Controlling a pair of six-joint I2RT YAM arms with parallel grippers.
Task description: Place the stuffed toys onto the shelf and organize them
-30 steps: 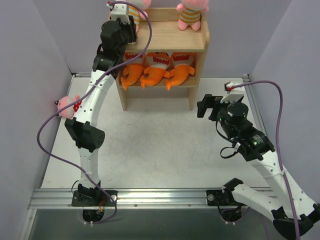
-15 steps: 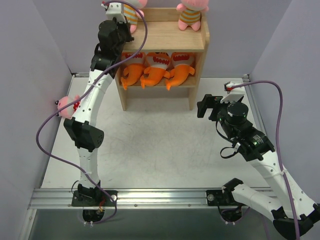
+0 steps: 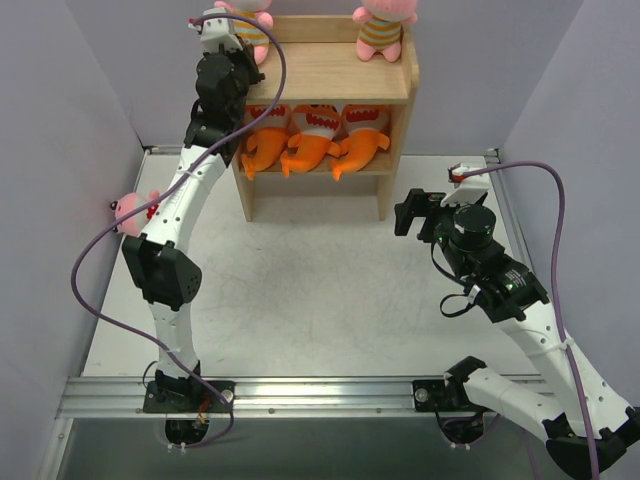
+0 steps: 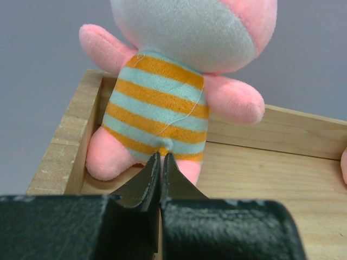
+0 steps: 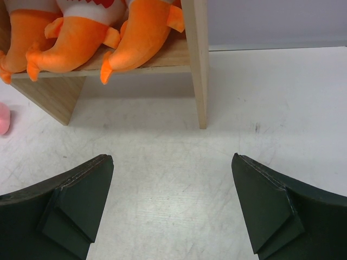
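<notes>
On the wooden shelf's (image 3: 330,75) top tier, a pink doll in an orange and pale-blue striped outfit (image 4: 157,108) stands upright in the left corner. My left gripper (image 4: 161,157) is shut just in front of its legs, its cloth pinched between the fingers. A second striped doll (image 3: 381,30) stands at the top right. Three orange fish toys (image 3: 312,135) lie side by side on the middle tier. A pink doll with red dots (image 3: 135,212) lies on the table by the left wall. My right gripper (image 5: 172,206) hangs open over the bare table, right of the shelf.
The shelf stands at the back middle, against the rear wall. Grey walls close in the left, right and back. The left arm's purple cable (image 3: 90,260) loops out to the left. A metal rail (image 3: 300,395) runs along the near edge.
My left gripper has closed on the striped doll, and the arm has shifted a little left at the shelf top. The striped doll stays standing. The right arm has not moved.
</notes>
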